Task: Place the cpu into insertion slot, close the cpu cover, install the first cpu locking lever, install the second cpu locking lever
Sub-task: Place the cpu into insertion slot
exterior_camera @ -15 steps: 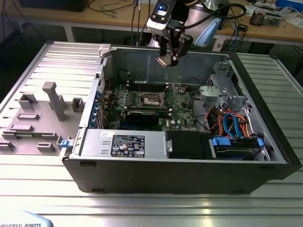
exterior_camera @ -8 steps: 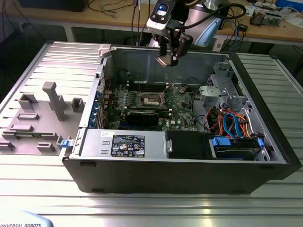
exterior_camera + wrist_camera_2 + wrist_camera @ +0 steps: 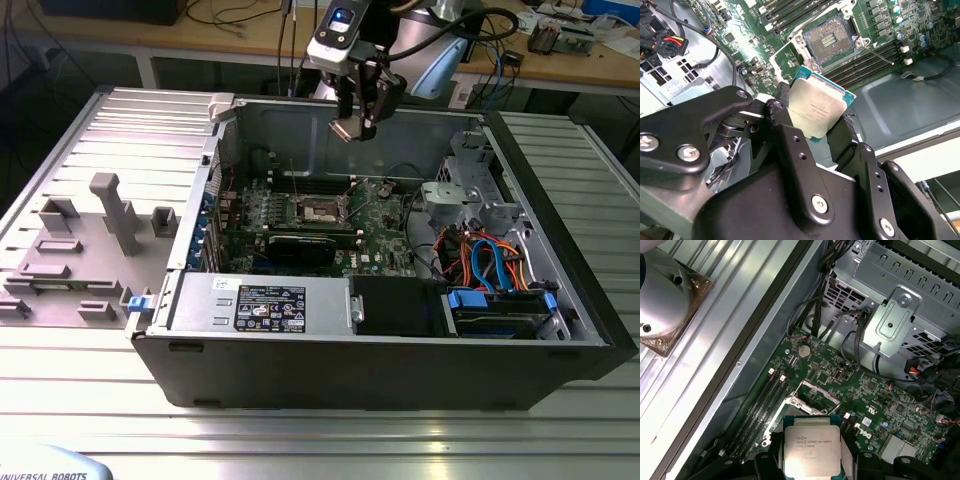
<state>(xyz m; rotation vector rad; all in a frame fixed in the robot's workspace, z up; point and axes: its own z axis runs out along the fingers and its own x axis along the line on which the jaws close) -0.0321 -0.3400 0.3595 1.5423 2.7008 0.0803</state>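
My gripper [image 3: 355,127] hangs above the open computer case, over its far wall, shut on the cpu [image 3: 346,130]. In both wrist views the cpu [image 3: 817,112] [image 3: 811,450] shows its silvery top, tilted, pinched at two opposite edges by the black fingers [image 3: 782,107]. Below it lies the insertion slot [image 3: 832,36] [image 3: 318,210], a dark square socket with a silver rim on the green motherboard, with nothing in it. The cpu cover [image 3: 786,59] stands swung up at one side of the socket. A thin wire locking lever [image 3: 879,54] sticks out free beside the socket.
A black graphics card [image 3: 300,245] lies just in front of the socket, and memory slots [image 3: 865,60] run beside it. The power supply [image 3: 260,300], a drive cage [image 3: 470,185] and coloured cables [image 3: 490,260] crowd the case. A grey fixture plate [image 3: 80,250] sits at the exterior view's left.
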